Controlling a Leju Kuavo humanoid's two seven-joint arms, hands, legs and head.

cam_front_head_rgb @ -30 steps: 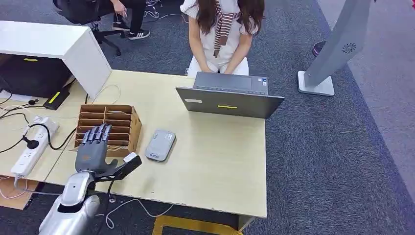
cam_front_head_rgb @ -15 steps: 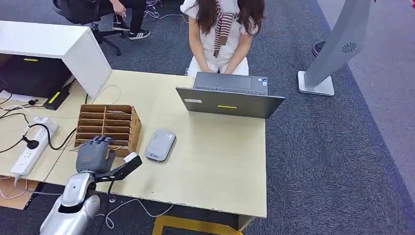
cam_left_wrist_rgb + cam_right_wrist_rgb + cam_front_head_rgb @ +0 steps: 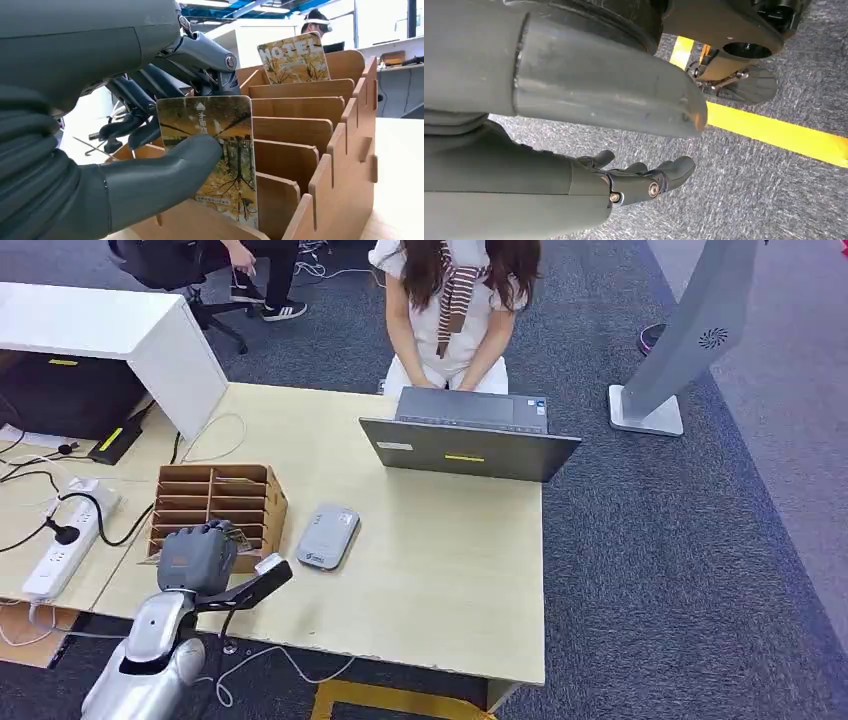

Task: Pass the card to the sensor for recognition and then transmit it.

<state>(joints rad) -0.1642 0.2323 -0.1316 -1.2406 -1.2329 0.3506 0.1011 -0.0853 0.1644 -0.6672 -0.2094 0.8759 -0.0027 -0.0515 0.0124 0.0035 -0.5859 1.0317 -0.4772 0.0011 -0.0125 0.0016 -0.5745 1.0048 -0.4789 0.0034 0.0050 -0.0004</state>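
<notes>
The left hand (image 3: 150,150) pinches a card (image 3: 215,150) in the wooden rack (image 3: 215,502); next, lift it toward the sensor (image 3: 328,536); the right hand (image 3: 639,180) hangs loosely empty.

You're looking at a pale wood-grain table (image 3: 440,560) on dark blue-grey carpet (image 3: 660,540). The slotted rack (image 3: 215,498) at the left is plain brown. Your left hand (image 3: 200,555) is dark grey with an orange patch on its back, on a silver arm (image 3: 150,660). The card (image 3: 215,150) it holds shows yellow autumn trees with white lettering; a second card (image 3: 294,59) in the far slot looks the same, though it's small. The reader (image 3: 328,536) is light grey, the laptop (image 3: 470,448) dark grey with a yellow sticker. Under your right hand (image 3: 639,180), the floor carries a yellow stripe (image 3: 774,132).
</notes>
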